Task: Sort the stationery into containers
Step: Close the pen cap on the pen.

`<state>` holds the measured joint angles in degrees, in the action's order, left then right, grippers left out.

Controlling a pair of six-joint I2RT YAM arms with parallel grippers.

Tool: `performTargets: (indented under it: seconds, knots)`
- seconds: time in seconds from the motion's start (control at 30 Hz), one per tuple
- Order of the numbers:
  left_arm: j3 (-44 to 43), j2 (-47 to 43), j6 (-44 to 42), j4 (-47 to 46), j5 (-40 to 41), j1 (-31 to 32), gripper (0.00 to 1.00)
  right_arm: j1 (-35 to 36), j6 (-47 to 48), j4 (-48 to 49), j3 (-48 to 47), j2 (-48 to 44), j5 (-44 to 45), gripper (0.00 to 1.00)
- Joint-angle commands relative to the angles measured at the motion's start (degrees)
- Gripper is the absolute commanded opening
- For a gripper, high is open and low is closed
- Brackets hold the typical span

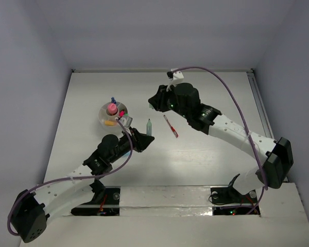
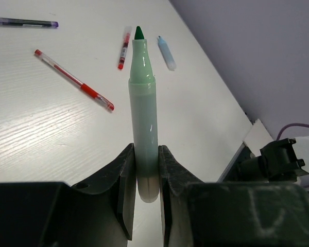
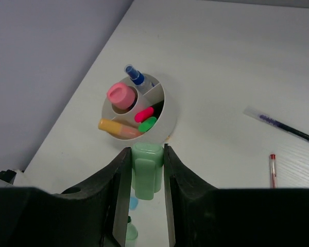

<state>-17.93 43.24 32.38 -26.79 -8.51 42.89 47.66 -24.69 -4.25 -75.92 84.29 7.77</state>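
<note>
My left gripper (image 2: 146,150) is shut on the rear end of an uncapped green marker (image 2: 143,108), whose tip points away from me; in the top view the marker (image 1: 149,126) sticks out from that gripper (image 1: 143,137) toward the table's middle. Between the fingers of my right gripper (image 3: 147,153) sits a mint-green marker cap (image 3: 147,167), gripped by its sides. This gripper hangs just right of the white cup (image 3: 169,110), a divided cup (image 1: 104,109) holding pink, orange, green and blue markers. In the top view the right gripper's fingers show to the left of its wrist (image 1: 167,100).
A red pen (image 1: 170,126) lies mid-table, beside the marker's tip. The left wrist view shows that red pen (image 2: 74,80), a second red pen (image 2: 124,47), a small light-blue item (image 2: 167,53) and a dark pen (image 2: 23,22). The right wrist view shows a dark pen (image 3: 286,128).
</note>
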Motion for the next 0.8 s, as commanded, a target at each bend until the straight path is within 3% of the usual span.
performTargets:
  seconds: [0.0,0.77]
  knots:
    - [-3.7,0.3,-2.8,-3.5,1.9,-0.3,0.0,0.2,-1.8,3.6,-0.8,-0.5,-2.9,0.07]
    - [-8.4,5.2,-6.7,-1.9,5.4,-0.3,0.0,0.7,-2.7,3.6,2.0,-0.3,-5.0,0.07]
